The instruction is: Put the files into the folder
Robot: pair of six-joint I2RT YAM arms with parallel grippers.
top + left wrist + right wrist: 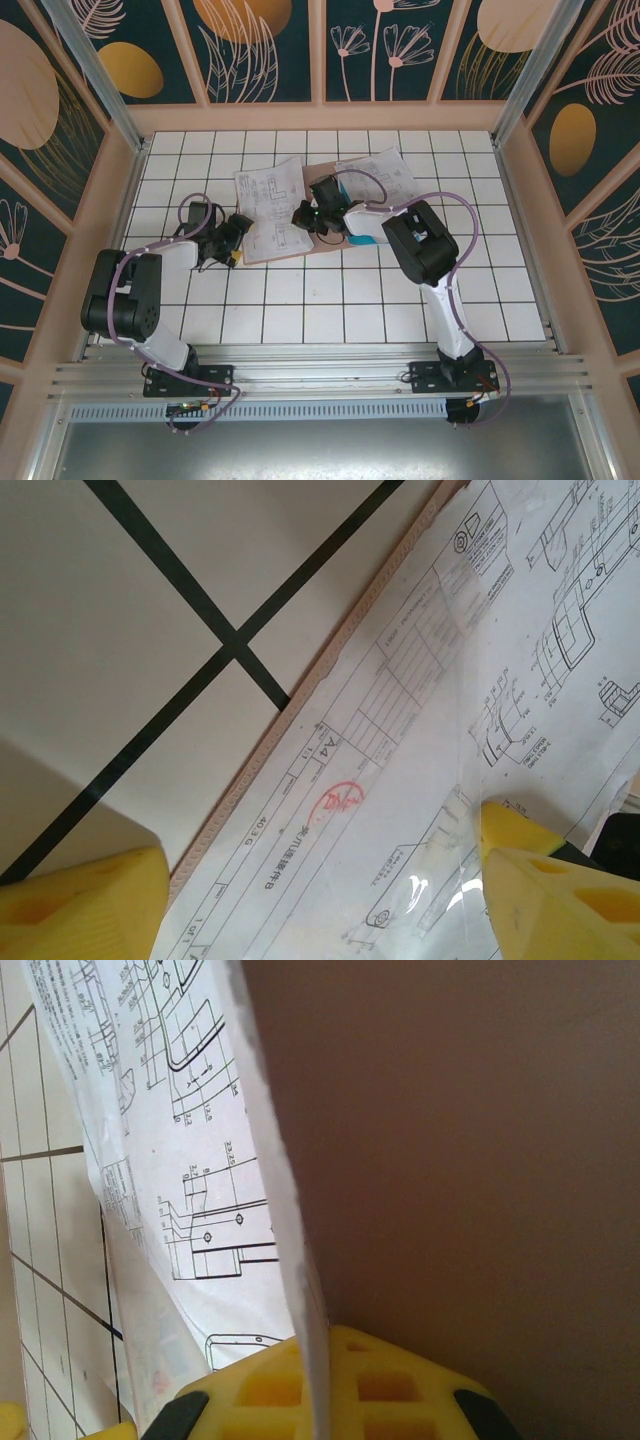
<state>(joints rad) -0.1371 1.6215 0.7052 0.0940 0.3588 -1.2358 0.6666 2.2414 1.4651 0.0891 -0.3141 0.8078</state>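
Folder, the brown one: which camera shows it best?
The top external view: the folder lies on the table, printed sheets spread over it. The right wrist view shows a plain brown face up close; the left wrist view, a thin edge.

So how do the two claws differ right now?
The left gripper stands open, its yellow fingers spread apart above the printed sheet. The right gripper is shut, seemingly pinching that sheet's edge. The left gripper sits at the sheet's near-left corner, while the right gripper is at its right side, over the folder. Both have yellow fingertips on black bodies.
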